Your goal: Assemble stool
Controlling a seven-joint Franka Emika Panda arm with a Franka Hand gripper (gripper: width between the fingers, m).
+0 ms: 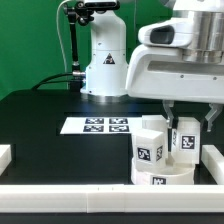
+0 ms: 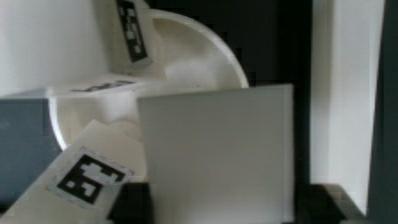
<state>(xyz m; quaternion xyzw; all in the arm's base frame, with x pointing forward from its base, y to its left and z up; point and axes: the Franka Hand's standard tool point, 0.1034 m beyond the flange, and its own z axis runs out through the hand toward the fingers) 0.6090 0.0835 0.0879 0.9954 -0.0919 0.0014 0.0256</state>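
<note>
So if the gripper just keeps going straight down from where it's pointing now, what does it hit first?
Most likely the round seat. The gripper points down with its fingers around a tagged leg block that stands on or just above the seat beside another leg. Whether the leg already touches the seat is unclear.

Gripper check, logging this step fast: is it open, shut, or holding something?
Gripper: fingers closed on a stool leg, held over the round seat.

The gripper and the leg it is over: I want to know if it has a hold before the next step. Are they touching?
Touching. In the exterior view the gripper has its fingers closed around a tagged leg standing on the round seat.
</note>
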